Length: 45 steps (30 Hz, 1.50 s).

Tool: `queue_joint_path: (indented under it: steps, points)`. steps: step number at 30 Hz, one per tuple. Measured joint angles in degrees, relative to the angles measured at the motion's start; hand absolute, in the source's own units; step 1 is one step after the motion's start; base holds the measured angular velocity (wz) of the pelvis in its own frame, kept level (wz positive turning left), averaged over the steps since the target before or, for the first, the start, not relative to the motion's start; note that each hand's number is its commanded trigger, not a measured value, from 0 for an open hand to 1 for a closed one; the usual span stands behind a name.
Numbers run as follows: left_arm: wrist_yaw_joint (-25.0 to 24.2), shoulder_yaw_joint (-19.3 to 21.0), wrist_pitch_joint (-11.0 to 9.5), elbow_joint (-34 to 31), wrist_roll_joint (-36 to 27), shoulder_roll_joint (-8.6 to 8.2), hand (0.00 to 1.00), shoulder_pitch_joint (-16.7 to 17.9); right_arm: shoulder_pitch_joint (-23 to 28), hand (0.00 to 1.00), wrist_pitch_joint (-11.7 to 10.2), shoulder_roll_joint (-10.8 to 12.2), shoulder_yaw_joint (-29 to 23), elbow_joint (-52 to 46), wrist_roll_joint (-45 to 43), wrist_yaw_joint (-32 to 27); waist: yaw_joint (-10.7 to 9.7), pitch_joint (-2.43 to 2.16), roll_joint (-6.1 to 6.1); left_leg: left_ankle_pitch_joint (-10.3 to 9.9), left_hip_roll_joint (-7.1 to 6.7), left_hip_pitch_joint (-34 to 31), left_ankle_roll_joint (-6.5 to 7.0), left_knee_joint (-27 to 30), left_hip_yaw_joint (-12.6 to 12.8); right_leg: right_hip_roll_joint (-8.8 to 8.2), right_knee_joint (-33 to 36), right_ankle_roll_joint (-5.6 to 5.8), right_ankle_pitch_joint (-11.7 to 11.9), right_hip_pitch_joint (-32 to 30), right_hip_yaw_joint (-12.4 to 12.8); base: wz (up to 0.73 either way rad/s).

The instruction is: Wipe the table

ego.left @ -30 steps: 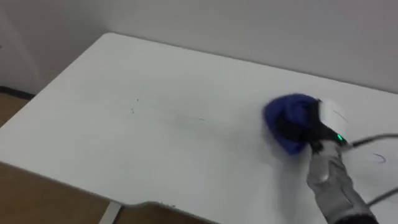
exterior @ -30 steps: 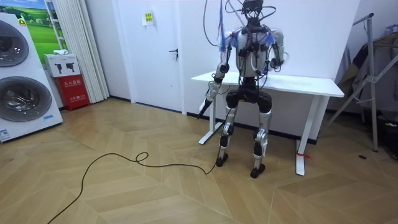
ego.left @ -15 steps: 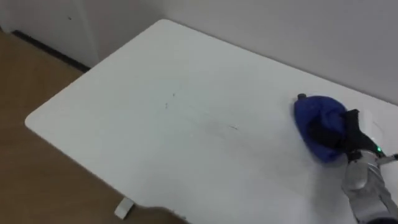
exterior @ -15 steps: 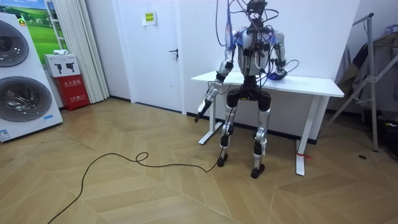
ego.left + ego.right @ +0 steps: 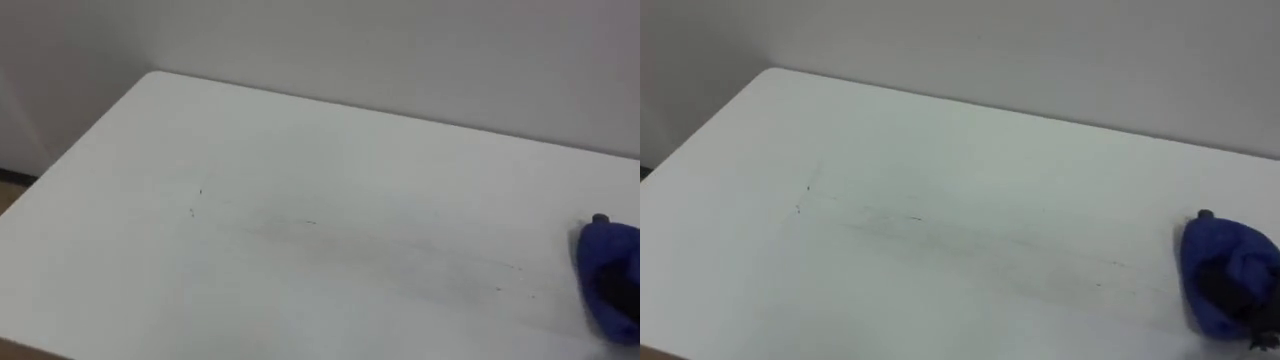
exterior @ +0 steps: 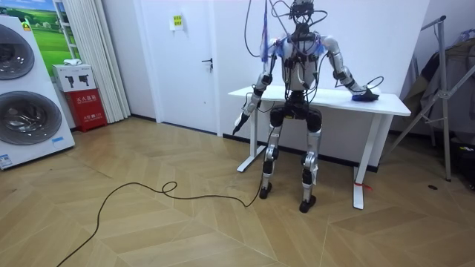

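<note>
A white table (image 5: 300,140) spreads before me, with faint dark marks (image 5: 196,198) and a thin smear (image 5: 970,240) on its top. A crumpled blue cloth (image 5: 1225,258) lies on the table at the far right. My right hand (image 5: 1228,292) is on the cloth, its dark fingers curled into the folds. In the room view I stand at the table's front, my right arm stretched toward the room view's right, with that hand (image 6: 362,92) on the cloth (image 6: 369,96). My left hand (image 6: 240,122) hangs by the table's left end, fingers straight.
A pale wall runs close behind the table's far edge. The table's left end (image 5: 90,150) drops to wooden floor. In the room view a door (image 6: 189,59), a red box (image 6: 87,107) and washing machines (image 6: 26,96) stand to the left, a metal rack (image 6: 445,85) to the right.
My right hand has slid the blue cloth rightward across the table toward its right end, the arm stretching out. The head camera has shifted as well.
</note>
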Motion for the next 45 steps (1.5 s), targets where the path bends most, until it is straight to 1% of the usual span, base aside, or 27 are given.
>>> queue_joint_path:
  steps: [3,4,7,9,10,11,13,14,15,16,18,19,20,21,22,23,24,25,27,30,33,34,36,38,43,44,45]
  points:
    - [0.09,0.23,0.00,0.00,-0.12,0.01,0.00,1.13,0.85,1.00,0.00,-0.10,-4.29,1.44,0.33,0.59,-0.57,-0.02,-0.13,-0.39,-0.01,0.35,0.09,0.12,0.00,-0.04,0.02,0.02,0.01,0.71,-0.20,0.02]
    - [0.08,0.22,0.00,0.00,-0.12,0.01,0.00,1.34,1.05,1.00,0.01,-0.22,-4.82,1.69,0.48,0.53,-0.67,-0.06,-0.13,-0.47,-0.01,0.46,0.09,0.13,0.00,-0.04,0.03,0.03,0.00,0.80,-0.20,0.00]
    - [-0.13,0.22,0.11,-0.01,-0.09,0.00,0.00,1.99,2.68,1.00,0.54,-2.29,-5.50,1.96,0.68,0.86,-1.76,-0.03,-0.02,-0.51,-0.01,0.21,0.10,-0.01,0.03,-0.03,0.02,0.08,-0.04,0.61,-0.20,0.00]
    - [-0.28,0.20,0.11,0.01,-0.09,0.00,0.00,2.00,3.44,1.00,1.03,-2.93,-6.92,2.45,0.93,0.78,-1.81,0.09,-0.21,-0.52,0.00,0.24,0.09,0.01,0.03,-0.02,0.03,0.10,-0.05,0.62,-0.19,0.00]
    - [-0.31,0.19,0.11,0.02,-0.07,0.00,0.00,2.00,3.76,1.00,1.19,-3.14,-7.07,2.44,1.08,0.74,-1.81,0.02,-0.08,-0.52,0.00,0.28,0.08,0.00,0.07,-0.03,0.02,0.10,-0.05,0.61,-0.19,-0.04]
    - [-0.32,0.20,0.11,0.11,-0.08,0.00,0.00,2.02,4.19,1.00,1.50,-3.46,-7.07,2.37,1.08,0.65,-1.79,0.16,-0.22,-0.51,0.03,0.41,0.07,-0.01,0.14,-0.01,0.03,0.10,-0.05,0.67,-0.13,-0.04]
    - [-0.39,0.10,-0.11,0.12,-0.13,0.00,0.00,2.02,4.34,1.00,1.93,-3.51,-6.97,1.77,1.06,0.38,-1.73,0.19,-0.26,-0.49,0.04,0.44,0.04,-0.01,0.17,0.00,0.08,0.09,-0.05,0.64,0.00,-0.03]
    - [-0.40,-0.09,-0.13,0.12,-0.12,-0.03,0.00,2.01,4.49,1.00,2.44,-3.51,-6.23,1.26,1.05,0.11,-1.28,0.25,-0.31,-0.49,0.05,0.52,0.04,-0.01,0.26,-0.01,0.11,0.09,-0.05,0.60,0.09,-0.07]
    - [-0.40,-0.69,-0.12,0.19,-0.17,-0.04,0.00,2.01,4.50,1.00,3.36,-3.52,-4.62,0.67,0.94,-0.50,-0.99,0.29,-0.27,-0.52,0.12,0.84,0.00,-0.03,0.54,0.03,0.13,0.07,-0.03,0.57,0.33,-0.10]
    - [-0.39,-1.16,-0.13,0.30,-0.32,-0.04,0.00,2.00,4.49,1.00,3.73,-3.51,-3.91,0.18,0.90,-0.66,-0.62,0.32,-0.26,-0.53,0.15,1.11,-0.02,-0.11,0.69,0.06,0.14,0.05,-0.02,0.58,0.54,-0.23]
    - [-0.77,-3.62,-0.07,0.45,-0.78,-0.06,0.00,1.97,4.39,1.00,7.14,-3.44,-0.40,-3.51,-1.40,-1.01,0.75,0.45,-0.07,-0.72,0.72,1.23,-0.18,-0.17,2.21,0.43,0.30,-0.24,0.18,0.15,1.66,-0.31]
    - [-0.79,-4.05,-0.06,0.45,-1.09,-0.09,0.00,1.76,4.37,1.00,7.85,-3.42,0.75,-4.60,-1.91,-0.96,1.28,0.48,-0.02,-0.74,0.96,1.21,-0.25,-0.20,2.66,0.60,0.44,-0.38,0.27,-0.24,2.15,-0.40]
    - [-0.79,-4.59,-0.06,0.47,-1.12,-0.31,0.00,1.28,3.75,1.00,8.82,-3.23,3.30,-6.66,-4.34,-0.87,2.33,0.74,0.16,-0.74,1.51,1.31,-0.38,-0.24,3.73,0.93,0.92,-0.63,0.43,-0.85,3.15,-0.43]
    - [-0.74,-5.56,-0.06,0.46,-1.38,-0.31,0.00,0.59,3.58,1.00,9.69,-2.71,6.48,-9.53,-6.70,-0.85,3.20,0.98,0.55,-0.63,1.93,1.32,-0.56,-0.30,4.39,1.22,1.09,-0.94,0.63,-1.17,3.22,-0.38]
    - [-0.73,-6.28,-0.06,0.42,-1.38,-0.31,0.00,0.18,3.40,1.00,9.95,-2.22,7.98,-11.12,-8.06,-0.82,3.62,1.29,0.44,-0.56,2.07,1.28,-0.67,-0.33,4.54,1.33,1.12,-1.08,0.72,-1.40,3.25,-0.27]
    - [-0.76,-8.12,-0.03,0.40,-1.36,-0.30,0.00,-0.41,2.57,1.00,10.96,-1.37,11.56,-14.18,-10.27,-0.62,4.67,1.43,0.76,-0.50,2.50,1.11,-0.86,-0.44,5.18,1.63,1.20,-1.42,0.95,-2.12,3.25,-0.23]
    - [-0.81,-9.65,-0.01,0.44,-1.34,-0.41,0.00,-0.91,0.94,1.00,11.61,-0.61,15.10,-16.68,-12.64,0.55,5.24,1.57,0.86,-0.55,2.81,0.84,-1.34,-0.61,5.43,1.88,1.24,-1.64,1.10,-2.54,3.25,-0.18]
    - [-0.82,-10.31,0.04,0.49,-1.35,-0.51,0.00,-1.16,0.31,1.00,11.93,-0.32,16.88,-18.01,-14.14,1.14,5.42,1.67,0.91,-0.47,2.87,0.77,-1.47,-0.76,5.39,2.01,1.19,-1.72,1.15,-2.64,3.29,-0.09]
    - [-0.84,-12.38,0.32,0.40,-1.16,-0.66,0.00,-1.45,-1.98,1.00,12.44,1.06,22.56,-21.71,-18.32,3.46,7.38,1.68,1.05,-0.42,3.05,0.78,-1.56,-0.96,5.29,2.34,0.90,-1.81,1.18,-2.97,3.60,0.00]
    - [-0.84,-13.77,1.40,0.40,-1.17,-0.67,0.00,-1.54,-5.43,1.00,13.09,3.04,27.79,-24.43,-21.75,5.45,8.61,1.68,1.06,-0.24,3.13,0.19,-1.46,-1.13,5.03,2.61,0.18,-1.82,1.14,-3.29,3.74,0.02]
    - [-0.92,-14.00,2.20,0.39,-1.16,-0.63,0.00,-1.79,-6.61,1.00,13.72,3.28,31.32,-27.04,-23.73,7.58,10.01,1.66,1.08,-0.14,3.09,0.29,-1.39,-1.16,4.99,2.61,-0.05,-1.66,1.04,-3.25,3.67,0.02]
    - [-0.92,-13.99,2.46,0.31,-1.18,-0.64,0.00,-1.87,-6.60,1.00,14.09,3.30,31.91,-27.73,-23.79,7.95,10.09,1.67,1.09,-0.15,3.09,0.34,-1.39,-1.21,4.97,2.62,-0.11,-1.65,1.03,-3.25,3.65,0.00]
    - [-0.91,-14.06,2.98,0.02,-1.30,-0.97,0.00,-1.90,-6.27,1.00,14.73,3.50,33.09,-29.17,-23.77,7.99,10.04,1.70,1.39,-0.16,3.11,1.04,-1.41,-1.63,5.01,2.63,-0.08,-1.64,1.02,-3.03,3.47,0.00]
    - [-0.87,-14.11,3.35,-0.07,-1.25,-1.01,0.00,-2.23,-6.15,1.00,14.73,4.12,33.06,-29.27,-23.78,8.02,9.52,1.68,1.59,-0.18,3.16,1.31,-1.44,-2.14,5.10,2.66,-0.12,-1.57,0.98,-2.43,3.15,0.00]
    - [-0.38,-14.12,3.50,-0.09,-1.26,-0.97,0.00,-5.25,-6.12,1.00,14.76,4.59,32.93,-29.28,-24.49,8.02,8.92,1.69,1.73,-0.23,3.18,1.22,-1.48,-2.19,5.22,2.66,-0.12,-1.56,0.98,-2.45,2.99,0.00]
    - [-0.22,-14.27,3.47,-0.08,-1.33,-0.98,0.00,-5.86,-6.18,0.71,14.76,4.87,32.93,-29.33,-25.00,8.03,8.78,1.67,1.76,-0.23,3.18,1.22,-1.48,-2.16,5.22,2.66,-0.09,-1.56,0.98,-2.42,2.98,0.00]
    - [-0.10,-14.55,3.46,-0.08,-1.32,-0.95,0.00,-6.33,-6.22,0.00,14.74,5.28,32.93,-29.37,-25.20,8.02,8.57,1.66,1.78,-0.23,3.19,1.25,-1.48,-2.13,5.23,2.66,-0.08,-1.57,0.98,-2.42,3.00,0.00]
